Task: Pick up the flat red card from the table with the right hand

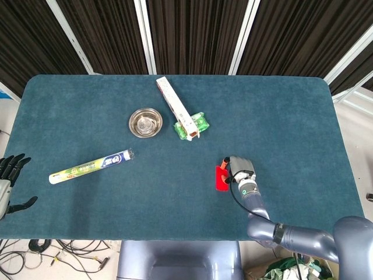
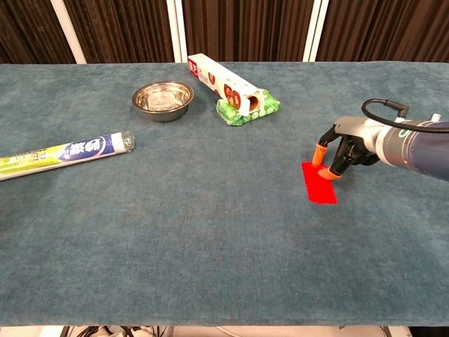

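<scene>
The flat red card (image 1: 220,179) (image 2: 318,187) lies on the blue table, right of centre and towards the near edge. My right hand (image 1: 242,168) (image 2: 353,144) is low over the card's far right corner. Its orange fingertips (image 2: 327,173) touch the card's edge, thumb and fingers slightly apart; the card still lies flat and is not held. My left hand (image 1: 8,182) hangs off the table's left edge, fingers spread and holding nothing; only the head view shows it.
A steel bowl (image 1: 145,122) (image 2: 163,97) stands at the back left of centre. A long box (image 1: 175,106) (image 2: 223,78) lies against a green packet (image 1: 196,124) (image 2: 247,109) near it. A long roll of plastic wrap or bags lies at the left.
</scene>
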